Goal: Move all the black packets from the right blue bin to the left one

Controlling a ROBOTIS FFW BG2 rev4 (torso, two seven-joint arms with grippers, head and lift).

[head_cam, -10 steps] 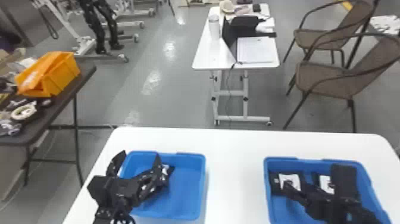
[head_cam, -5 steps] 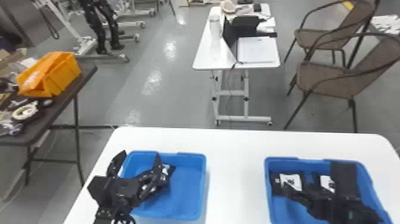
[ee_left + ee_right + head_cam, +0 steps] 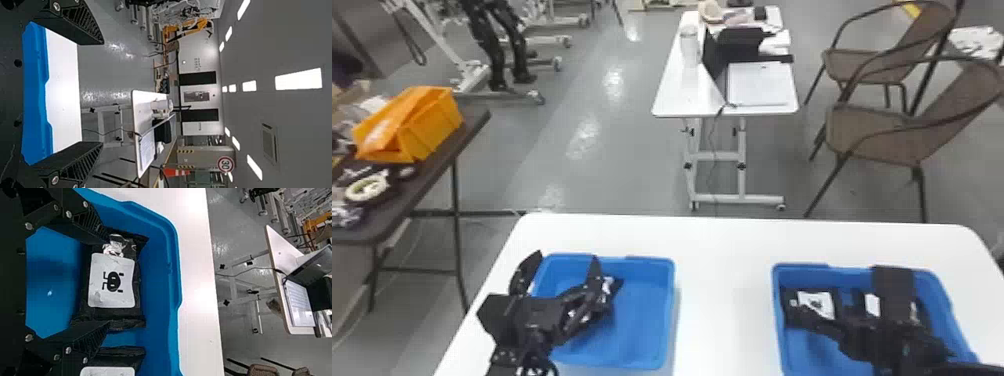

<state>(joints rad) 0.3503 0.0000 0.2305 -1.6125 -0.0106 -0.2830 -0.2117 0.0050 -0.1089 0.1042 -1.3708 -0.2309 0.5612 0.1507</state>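
My right hand (image 3: 109, 282) just slid toward nine o'clock, partly open. A black packet (image 3: 117, 313) sits under it, at eleven o'clock in the right blue bin (image 3: 172, 270). Grabbing looks next.

Head view: left hand (image 3: 566, 257) blocks near-left corner of left bin (image 3: 648, 320), contents partly covered, count unclear. Right hand (image 3: 841, 295) hides part of right bin (image 3: 778, 320), near side cut off by bottom edge, label print on right-hand packet (image 3: 872, 304) too blurred to read; right wrist view crops that packet.
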